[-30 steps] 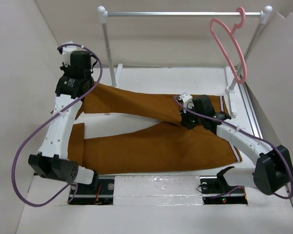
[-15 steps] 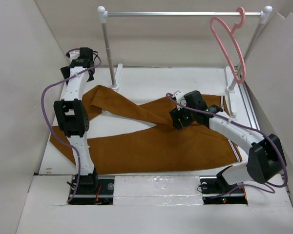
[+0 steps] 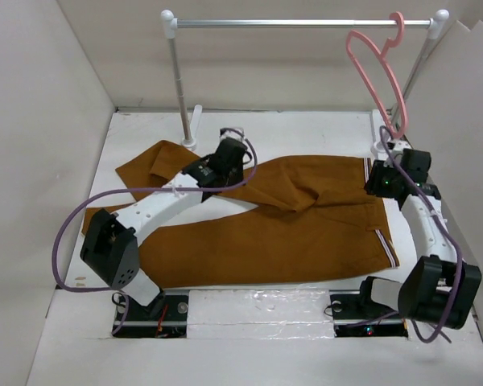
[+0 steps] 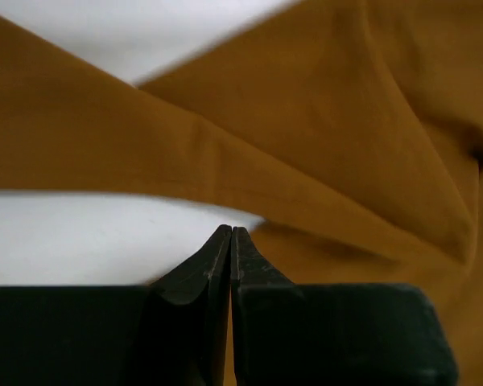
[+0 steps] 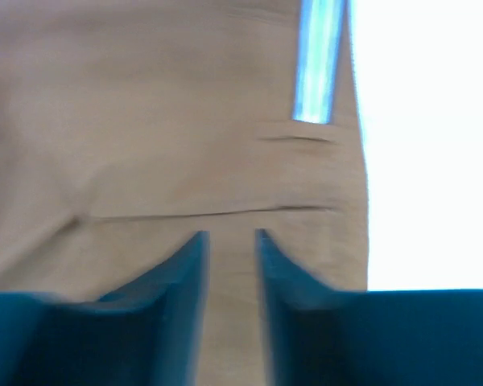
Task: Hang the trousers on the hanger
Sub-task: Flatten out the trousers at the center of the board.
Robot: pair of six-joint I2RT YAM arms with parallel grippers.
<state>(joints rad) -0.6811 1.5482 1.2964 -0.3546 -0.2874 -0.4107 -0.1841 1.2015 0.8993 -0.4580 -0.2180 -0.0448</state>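
The rust-brown trousers [image 3: 290, 233] lie flat across the white table [image 3: 225, 330], waistband to the right and legs running left. The pink hanger [image 3: 384, 72] hangs by its hook from the right end of the rail. My left gripper [image 3: 216, 173] hovers over the upper leg near the gap between the legs. In the left wrist view its jaws [image 4: 231, 231] are shut with nothing between them, the cloth [image 4: 306, 121] just beyond. My right gripper [image 3: 380, 183] is over the waistband. Its jaws [image 5: 229, 235] stand slightly apart above the cloth [image 5: 145, 121], beside the pale lining strip [image 5: 318, 64].
A silver-and-white clothes rail [image 3: 306, 23] spans the back, with its posts [image 3: 179, 88] standing on white feet at the table's far edge. Pale walls close in on the left and right. The end of the upper trouser leg lies folded near the left post.
My left arm swung from the far left corner to the middle of the upper leg. My right arm left the crotch and went right to the waistband. The upper leg's cloth has shifted.
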